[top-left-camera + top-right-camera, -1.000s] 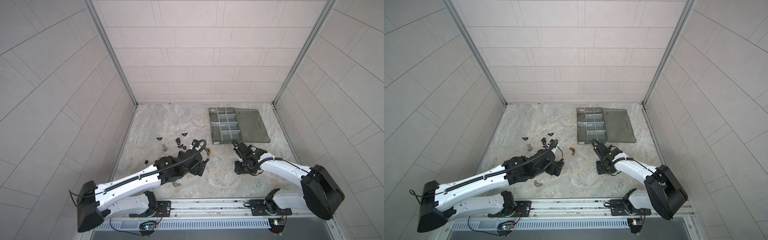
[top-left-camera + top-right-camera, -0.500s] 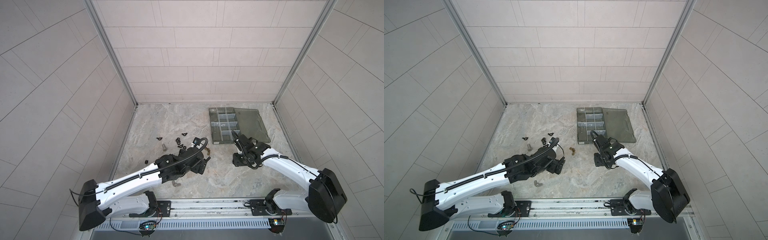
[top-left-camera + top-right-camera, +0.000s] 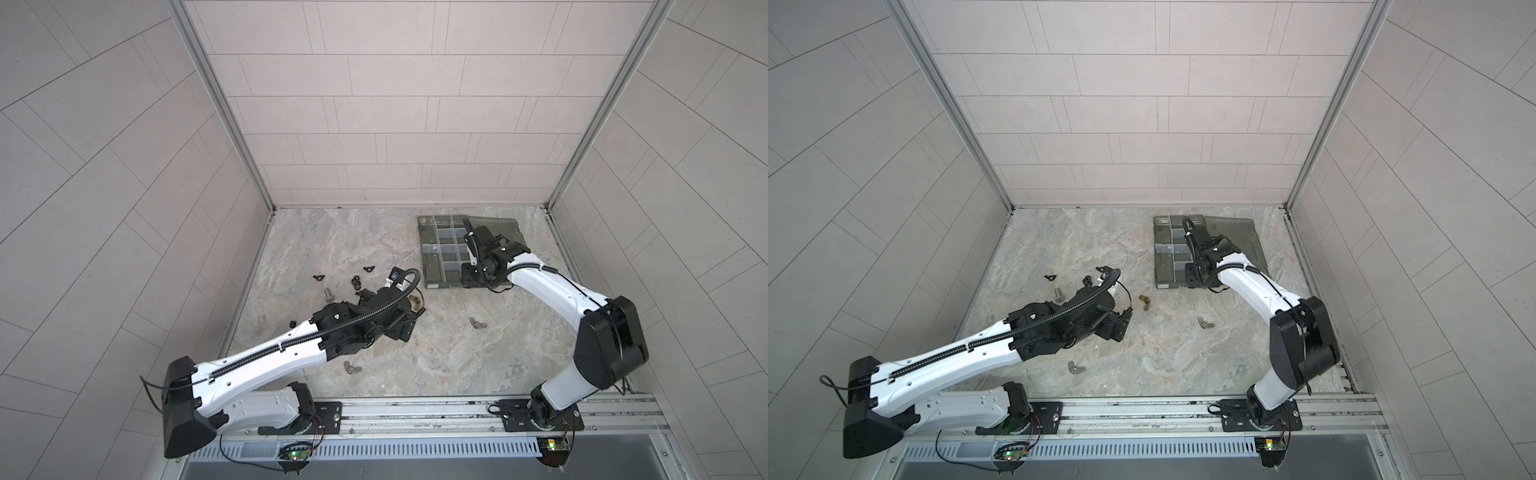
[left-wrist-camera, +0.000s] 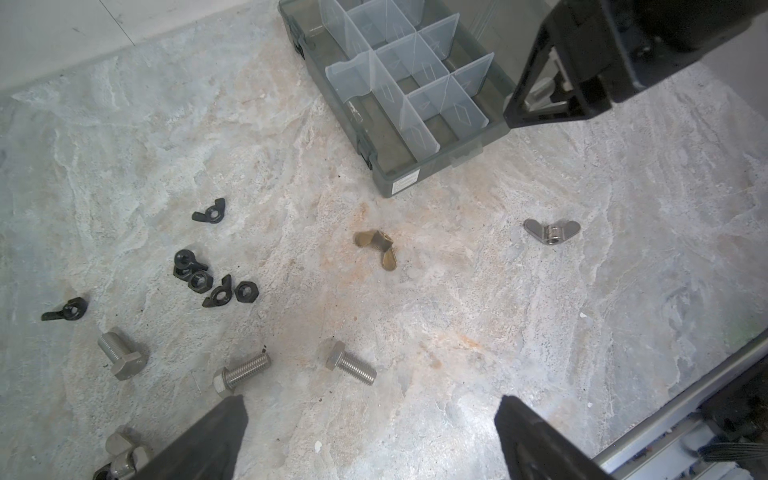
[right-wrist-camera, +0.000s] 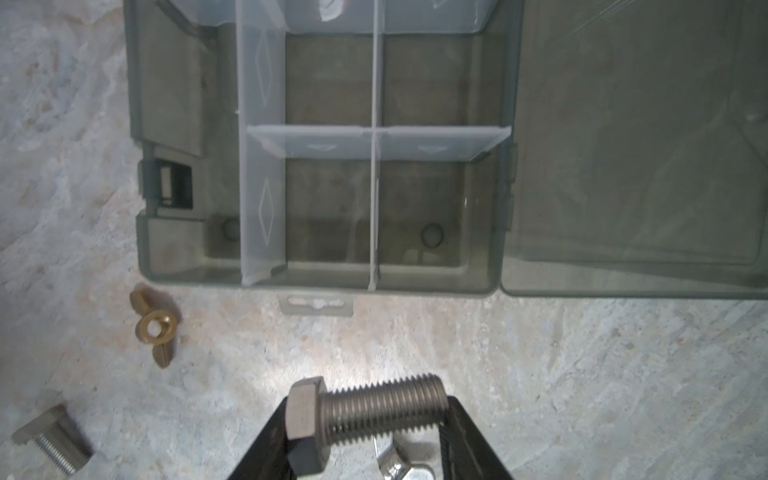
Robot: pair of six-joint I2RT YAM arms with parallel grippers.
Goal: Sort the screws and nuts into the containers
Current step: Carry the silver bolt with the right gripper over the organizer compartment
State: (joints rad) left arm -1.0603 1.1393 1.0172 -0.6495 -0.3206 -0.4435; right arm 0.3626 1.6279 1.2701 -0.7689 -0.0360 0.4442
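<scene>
1. Covering the cell floor, the marbled table (image 3: 457,365) carries every part.
2. On it, the organizer box (image 3: 424,253) sits open, with its lid (image 3: 505,226) folded flat alongside. Light dividers split the box into containers (image 5: 332,208).
3. Off the box's latch side and well apart from it, the left gripper (image 4: 369,399) hovers above the loose hardware. Its jaws are spread wide with nothing between them.
4. The right gripper (image 5: 368,415) is clamped on one screw (image 5: 374,409). The shank lies crosswise between the fingers and the hex head sits against one finger. In both top views this gripper hangs over the box toward the lid side. Cannot tell which compartment is under it.
5. Three more screws (image 4: 351,368) lie on their sides on the table, well apart from the box, off its latch side.
6. Nuts, all on the table:
   - The brass wing nut (image 4: 380,249) is near the box's labelled short end.
   - The silver wing nut (image 4: 550,230) is off the same end, further out.
   - The black nuts (image 4: 208,282) are bunched well apart from the box, off its latch side.
   - Two black wing nuts (image 4: 210,212) lie singly near that bunch.
</scene>
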